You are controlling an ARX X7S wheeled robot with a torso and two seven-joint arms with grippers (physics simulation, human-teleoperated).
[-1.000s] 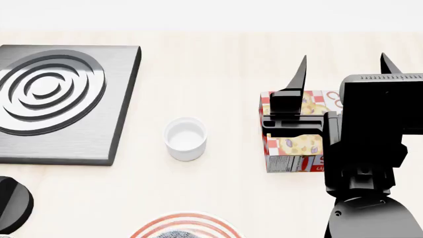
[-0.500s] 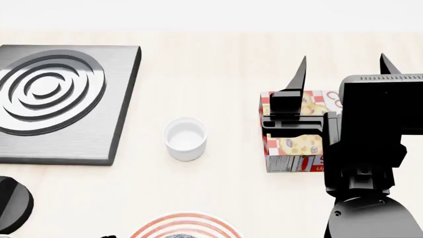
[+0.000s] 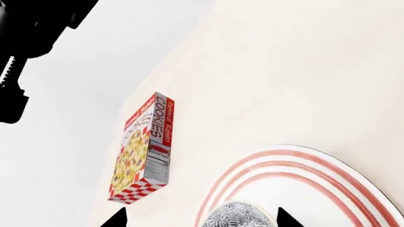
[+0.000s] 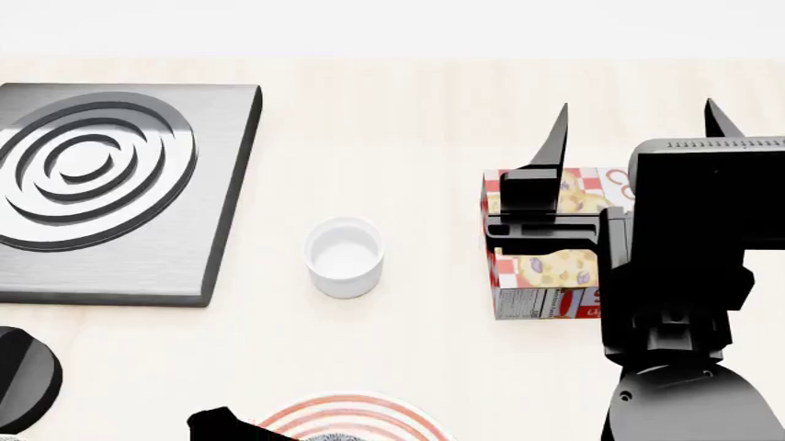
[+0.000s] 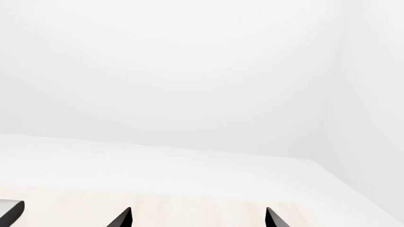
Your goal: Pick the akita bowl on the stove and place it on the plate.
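The akita bowl (image 3: 237, 215), white with a dense grey-black pattern, sits on the plate (image 3: 315, 163), a white plate with thin red rings. My left gripper (image 3: 200, 220) is open, one fingertip on either side of the bowl and neither touching it. In the head view only the plate's far rim (image 4: 349, 409) shows at the bottom edge. The stove (image 4: 123, 184) lies at the far left with nothing on its burner rings. My right gripper (image 4: 638, 115) is raised over the right side of the table, open and holding nothing.
A small plain white cup (image 4: 345, 256) stands between the stove and a red-and-white cookie box (image 4: 540, 271), which lies under my right arm. The same box (image 3: 144, 149) shows beside the plate. A black knob (image 4: 18, 378) is at the near left.
A black part of my left arm has come into the head view at the bottom, just left of the plate. The right arm, cup and box have not moved.
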